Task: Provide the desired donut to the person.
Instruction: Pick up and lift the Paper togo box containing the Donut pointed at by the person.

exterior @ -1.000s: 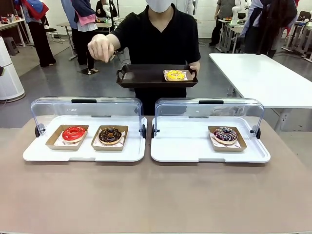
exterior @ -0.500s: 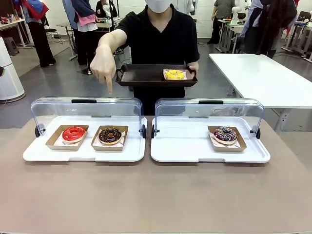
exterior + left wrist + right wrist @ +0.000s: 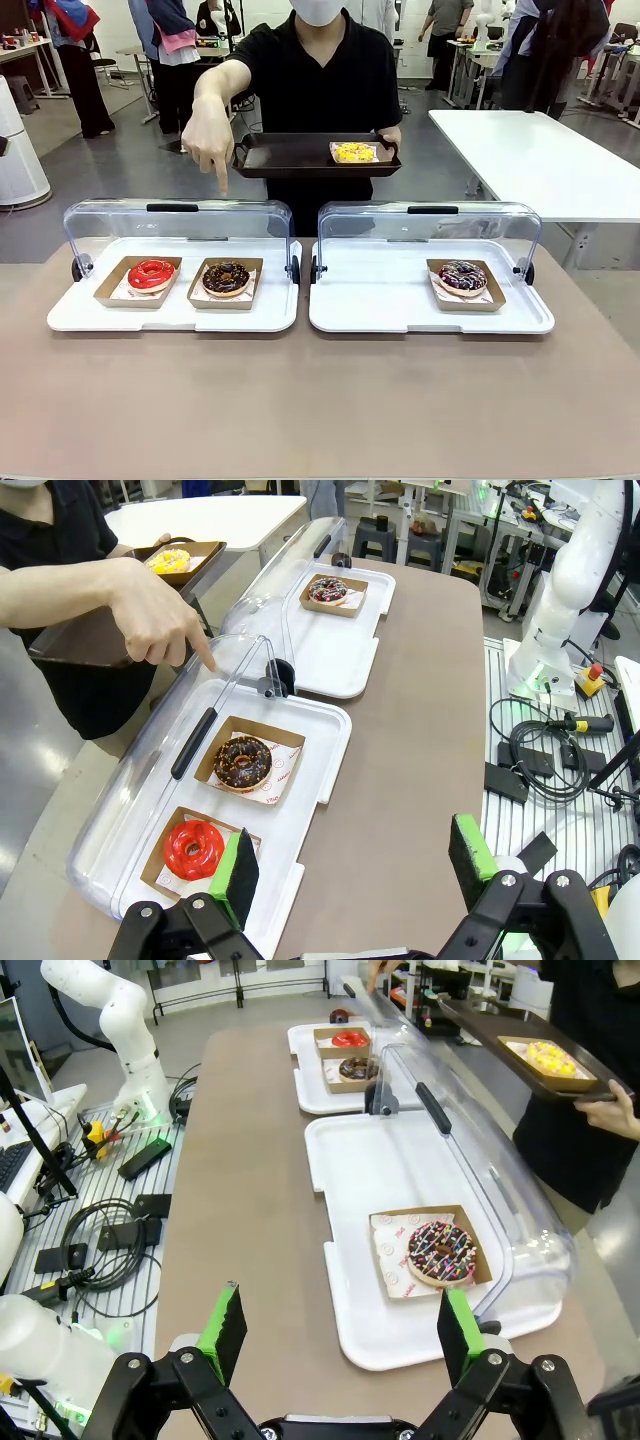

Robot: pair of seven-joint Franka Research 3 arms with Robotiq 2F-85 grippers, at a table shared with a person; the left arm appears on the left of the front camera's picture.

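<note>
Laid with a shiny grey floor (image 3: 130, 170), closed at the back by a white wall (image 3: 265, 12). Furnished with a long white table (image 3: 540, 150) by the floor's right edge, black stools (image 3: 382, 532) nearby. Strewn with black cables (image 3: 95, 1225) on the slotted metal bench.

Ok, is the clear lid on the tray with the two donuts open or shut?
Open: the clear lid is swung back behind its white tray, leaving the red donut and chocolate donut uncovered.
</note>
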